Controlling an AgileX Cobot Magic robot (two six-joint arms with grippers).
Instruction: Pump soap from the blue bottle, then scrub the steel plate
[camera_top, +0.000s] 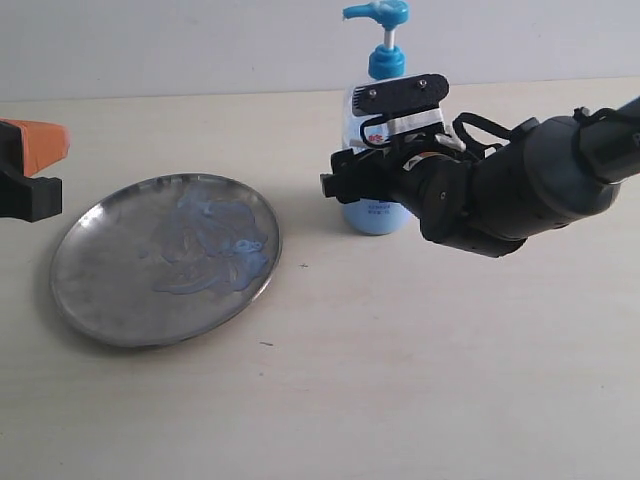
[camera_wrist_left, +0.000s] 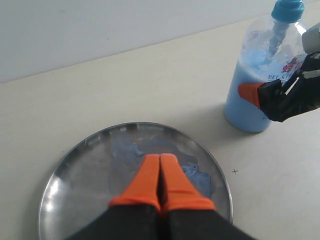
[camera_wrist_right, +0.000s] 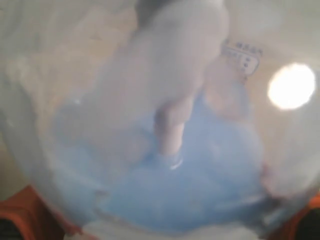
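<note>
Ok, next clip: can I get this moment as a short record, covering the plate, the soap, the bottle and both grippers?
plate: flat on the table, apart from the bottle
soap: bluish smears across the plate's middle
bottle: upright, partly full
left gripper: shut, empty, above the plate
right gripper: jaws around the bottle's body, pads look pressed to its sides
stage: soap already on the plate; no scrubbing tool in view
</note>
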